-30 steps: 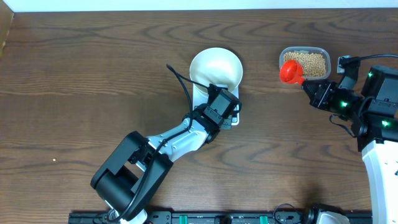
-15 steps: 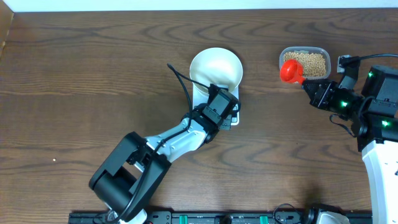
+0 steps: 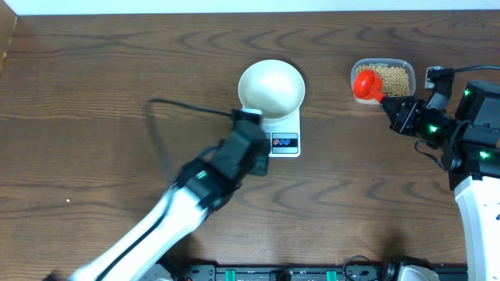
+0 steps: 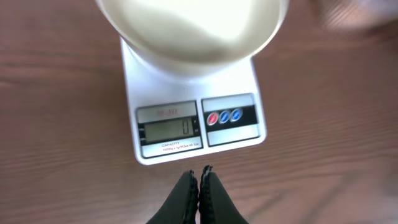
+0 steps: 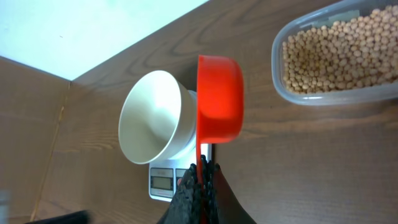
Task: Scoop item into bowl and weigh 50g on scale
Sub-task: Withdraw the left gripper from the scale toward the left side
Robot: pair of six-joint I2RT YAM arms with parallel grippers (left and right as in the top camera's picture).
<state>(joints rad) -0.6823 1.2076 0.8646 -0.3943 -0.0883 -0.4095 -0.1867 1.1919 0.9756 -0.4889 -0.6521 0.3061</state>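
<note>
Visitor: What sort of place is this?
Me: A robot lab bench, I'd say: a black equipment rail (image 3: 258, 273) runs along six o'clock of my wood-grain table (image 3: 94, 86), with a plain white backdrop (image 3: 234, 5) at twelve.
Visitor: Not a kitchen?
Me: Only kitchen props: scale (image 3: 291, 125) and bowl (image 3: 271, 86) at centre, scoop (image 3: 365, 84) and tub (image 3: 407, 64) of beans (image 3: 394, 78) toward two o'clock.

The empty white bowl (image 3: 271, 87) sat on the white scale (image 3: 285, 144), whose display read zero, while the tan beans (image 3: 395, 77) filled a clear tub (image 3: 380, 62) well apart on the right.
</note>
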